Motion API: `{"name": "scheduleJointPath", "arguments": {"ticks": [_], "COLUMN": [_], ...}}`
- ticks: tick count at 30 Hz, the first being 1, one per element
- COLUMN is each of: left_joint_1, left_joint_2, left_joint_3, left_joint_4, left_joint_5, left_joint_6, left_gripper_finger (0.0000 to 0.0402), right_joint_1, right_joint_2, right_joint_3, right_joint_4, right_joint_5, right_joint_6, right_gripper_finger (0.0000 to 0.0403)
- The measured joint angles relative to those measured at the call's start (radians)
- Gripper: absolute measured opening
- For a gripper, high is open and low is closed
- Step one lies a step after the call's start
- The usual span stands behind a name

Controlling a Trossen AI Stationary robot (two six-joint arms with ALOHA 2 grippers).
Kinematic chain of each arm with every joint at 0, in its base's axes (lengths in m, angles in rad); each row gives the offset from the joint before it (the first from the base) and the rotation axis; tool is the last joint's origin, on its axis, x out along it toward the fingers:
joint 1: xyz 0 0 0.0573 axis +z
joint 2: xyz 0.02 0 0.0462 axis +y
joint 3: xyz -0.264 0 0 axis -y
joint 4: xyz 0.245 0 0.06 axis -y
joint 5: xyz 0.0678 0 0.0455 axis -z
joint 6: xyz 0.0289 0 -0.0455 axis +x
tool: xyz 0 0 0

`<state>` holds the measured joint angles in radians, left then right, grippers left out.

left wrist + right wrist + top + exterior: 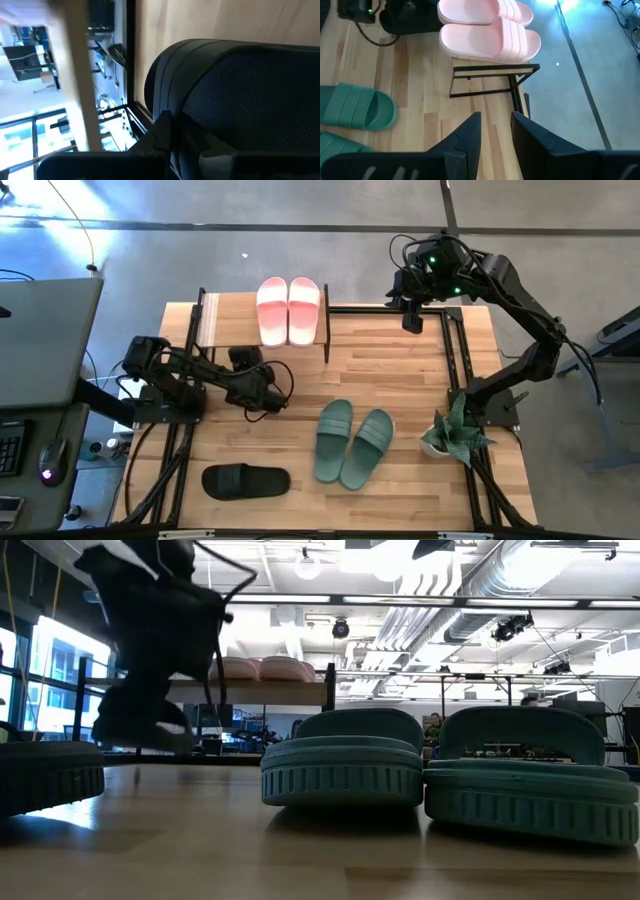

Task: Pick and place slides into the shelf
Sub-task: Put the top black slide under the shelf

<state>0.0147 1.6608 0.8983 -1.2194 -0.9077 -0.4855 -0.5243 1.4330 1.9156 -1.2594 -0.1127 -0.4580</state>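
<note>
The shelf (215, 320) stands at the table's far edge, and the pale pink pair (288, 310) lies on its wooden top board, also seen in the right wrist view (490, 30). The sage green pair (352, 442) rests sole down mid-table. One black slide (245, 480) lies near the near-left edge. My left gripper (265, 388) sits in front of the shelf, shut on the other black slide (240, 100). My right gripper (496, 120) hovers over the table's far right part (413, 315), its fingers slightly apart and holding nothing. My left gripper holds the second black slide beside its wide textured strap (200, 130). The fingers (165, 145) and the slide itself hide the exact contact. In the low view the slide (135, 725) hangs by the gripper in front of the shelf, seemingly off the tabletop.
A small potted plant (450, 435) stands near the table's right edge. Black frame rails (455, 350) run along the table's sides. The left half of the shelf's top board is bare. Bare wood lies between the shelf and the green pair.
</note>
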Motion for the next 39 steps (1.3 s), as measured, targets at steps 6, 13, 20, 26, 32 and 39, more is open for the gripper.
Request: {"name": "scheduleJointPath", "arguments": {"ticks": [6,13,20,26,32,39], "left_joint_1": [-0.002,-0.001,0.026,0.025,0.029,0.089], "left_joint_2": [0.000,0.000,0.000,0.000,0.000,0.000], "left_joint_3": [-0.066,-0.075,-0.138,-0.144,-0.145,-0.177], "left_joint_4": [0.051,0.111,0.279,0.303,0.298,0.298], "left_joint_5": [-0.011,-0.115,-0.107,-0.117,-0.130,-0.130], "left_joint_6": [0.011,0.014,0.158,0.172,0.177,0.201], "left_gripper_finger": [0.0000,0.0000,0.0000,0.0000,0.0000,0.0012], "right_joint_1": [0.000,0.000,0.000,0.000,0.000,0.000], "right_joint_2": [0.000,0.000,0.000,0.000,0.000,0.000], "right_joint_3": [0.000,0.000,0.000,0.000,0.000,0.000], "right_joint_4": [-0.001,-0.001,0.000,0.000,0.000,0.001], "right_joint_5": [0.000,0.000,0.001,0.001,0.002,0.003], "right_joint_6": [0.000,0.004,0.012,0.013,0.013,0.016], "right_gripper_finger": [0.0096,0.0096,0.0096,0.0096,0.0096,0.0096]}}
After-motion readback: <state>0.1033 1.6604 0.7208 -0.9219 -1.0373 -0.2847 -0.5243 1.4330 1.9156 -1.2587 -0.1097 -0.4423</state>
